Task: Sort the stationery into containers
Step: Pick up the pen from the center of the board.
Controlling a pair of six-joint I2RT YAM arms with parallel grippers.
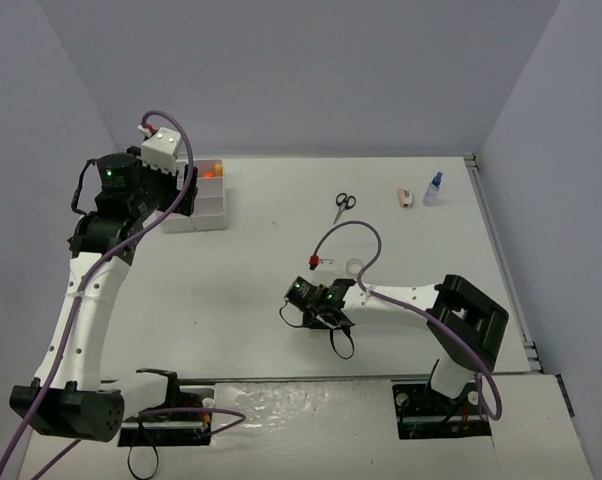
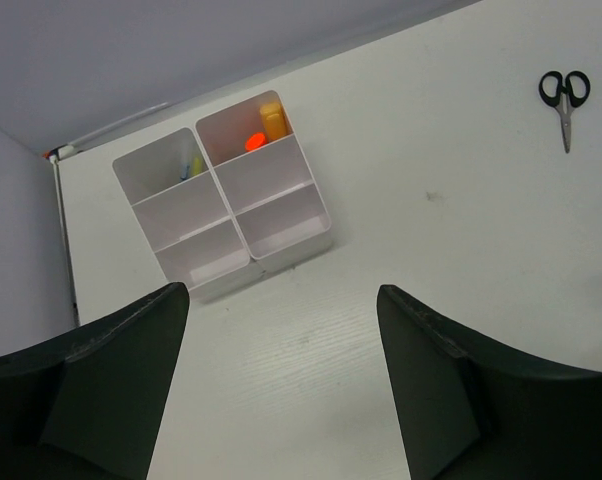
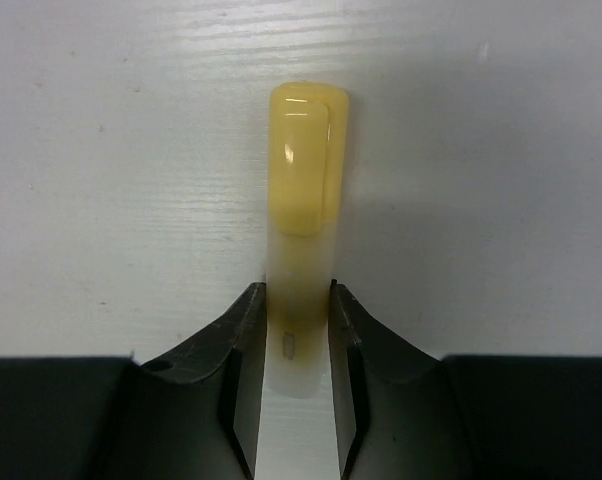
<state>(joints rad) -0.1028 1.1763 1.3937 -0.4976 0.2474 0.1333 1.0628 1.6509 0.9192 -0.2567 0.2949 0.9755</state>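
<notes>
White worktop [image 1: 271, 320], grey walls on three sides.

Left arm [image 1: 81, 300] raised toward the far-left corner. Left pincer [image 2: 281, 291] hanging above the tray, jaws wide apart, nothing between them.

Right arm [image 1: 401, 300] stretched low toward the left across the near-middle of the worktop. Right pincer [image 3: 296, 300] down at the surface, closed on the yellow stick [image 3: 306, 150], one finger against each side of it.

White six-compartment organizer tray [image 1: 203, 208] by the left edge, toward the far side, two by three. Orange pieces [image 2: 266, 125] in its far-right compartment. Thin yellowish item [image 2: 194, 165] in the far compartment beside that; too small to identify.

Black-handled scissors [image 1: 344, 205] flat on the far half, just right of centre, handles toward the far edge, well apart from the tray.

Red cable plug of the right wrist camera near the worktop centre, just beyond the right pincer.

Yellow stick flat on the worktop: yellow clipped cap pointing away from the pincer, pale translucent barrel between the fingertips. Hidden under the pincer in the top view.

Small blue-capped bottle [image 1: 434, 188] upright near the far-right corner.

Clear tape ring [image 1: 355, 267] lying flat just right of the plug, not touching it.

Pink piece [image 1: 405, 196] just left of the bottle, apart from it.
</notes>
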